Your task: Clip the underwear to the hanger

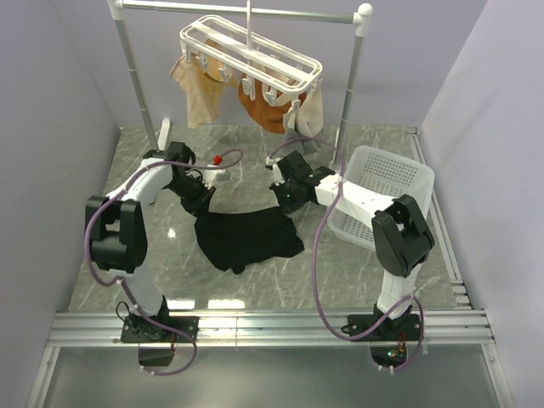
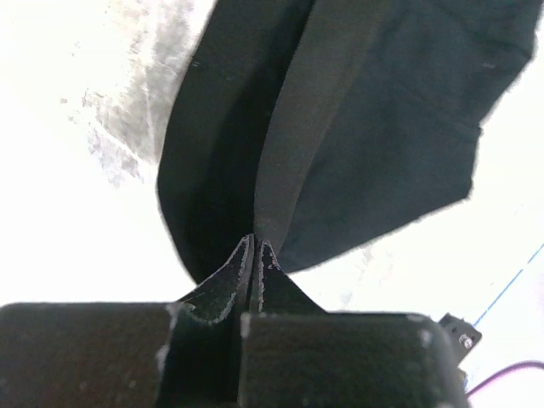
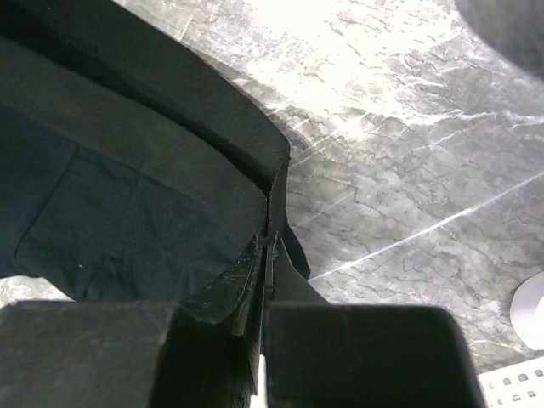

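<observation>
The black underwear (image 1: 246,238) lies spread on the marble table between both arms. My left gripper (image 1: 201,204) is shut on its left waistband corner; in the left wrist view the fabric (image 2: 340,127) runs up from the pinched fingertips of that gripper (image 2: 257,244). My right gripper (image 1: 287,202) is shut on the right waistband corner, and the right wrist view shows the band (image 3: 153,136) caught at this gripper's (image 3: 269,240) closed tips. The white hanger (image 1: 251,51) hangs from the rail at the back, above and beyond both grippers, with tan and orange garments clipped to it.
A white laundry basket (image 1: 382,183) stands behind the right arm's forearm. The metal rail stand (image 1: 136,68) has posts at back left and back right. A small red-tipped object (image 1: 219,160) lies near the left arm. Grey walls close in on both sides.
</observation>
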### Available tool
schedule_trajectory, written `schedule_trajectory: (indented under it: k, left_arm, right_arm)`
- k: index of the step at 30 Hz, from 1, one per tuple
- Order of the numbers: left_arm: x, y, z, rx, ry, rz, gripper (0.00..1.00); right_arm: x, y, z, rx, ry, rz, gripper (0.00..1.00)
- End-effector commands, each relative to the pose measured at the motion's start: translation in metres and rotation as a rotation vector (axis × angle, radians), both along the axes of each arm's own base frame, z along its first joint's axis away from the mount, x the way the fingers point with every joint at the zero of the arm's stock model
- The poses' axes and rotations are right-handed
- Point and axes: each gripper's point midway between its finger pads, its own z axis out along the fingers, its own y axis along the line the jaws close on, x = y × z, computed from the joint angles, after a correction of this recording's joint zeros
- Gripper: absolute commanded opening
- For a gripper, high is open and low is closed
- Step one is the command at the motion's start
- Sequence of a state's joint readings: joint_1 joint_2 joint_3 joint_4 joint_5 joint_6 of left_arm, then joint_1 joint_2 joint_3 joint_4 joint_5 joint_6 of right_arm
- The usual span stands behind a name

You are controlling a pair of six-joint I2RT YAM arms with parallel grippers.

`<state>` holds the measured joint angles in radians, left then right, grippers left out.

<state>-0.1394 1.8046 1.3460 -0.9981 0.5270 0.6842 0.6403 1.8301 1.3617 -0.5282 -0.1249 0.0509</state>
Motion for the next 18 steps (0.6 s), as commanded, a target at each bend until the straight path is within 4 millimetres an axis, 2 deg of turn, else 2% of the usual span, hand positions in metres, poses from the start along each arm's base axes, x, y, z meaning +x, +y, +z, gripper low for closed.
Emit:
schedule_trajectory:
  k: [1,3,4,5,6,8,9,11,12,14,18]
  left_arm:
    - [-0.008,-0.005,0.048,-0.061,-0.096,-0.063,0.01]
    - [-0.012,-0.003,0.055,-0.068,-0.126,-0.087,0.00]
    - [-0.018,-0.001,0.056,-0.058,-0.136,-0.096,0.00]
    - [-0.019,0.002,0.054,-0.047,-0.145,-0.110,0.00]
    - [-0.023,0.005,0.052,-0.036,-0.139,-0.122,0.00]
    - [-0.032,0.012,0.044,-0.009,-0.136,-0.160,0.00]
    - [-0.037,0.015,0.039,-0.002,-0.132,-0.173,0.00]
    - [-0.040,0.020,0.044,0.015,-0.201,-0.226,0.00]
    - [-0.047,0.023,0.039,0.024,-0.203,-0.250,0.00]
    - [-0.047,0.026,0.047,0.042,-0.288,-0.296,0.00]
    - [-0.052,0.021,0.060,0.017,-0.378,-0.349,0.01]
  right_arm:
    - [0.012,0.002,0.030,0.045,-0.053,-0.015,0.00]
    - [0.012,0.002,0.033,0.057,-0.058,-0.011,0.02]
    - [0.012,0.000,0.033,0.056,-0.057,-0.014,0.08]
    - [0.013,0.000,0.033,0.060,-0.054,-0.015,0.19]
    - [0.014,0.000,0.032,0.063,-0.050,-0.017,0.26]
    - [0.016,0.000,0.028,0.083,-0.017,-0.026,0.37]
    - [0.016,-0.001,0.027,0.093,-0.003,-0.034,0.40]
    - [0.020,-0.001,0.024,0.133,0.047,-0.064,0.45]
    - [0.021,-0.001,0.023,0.149,0.066,-0.075,0.45]
    - [0.024,-0.001,0.021,0.193,0.124,-0.105,0.45]
    - [0.030,0.005,0.018,0.228,0.170,-0.125,0.44]
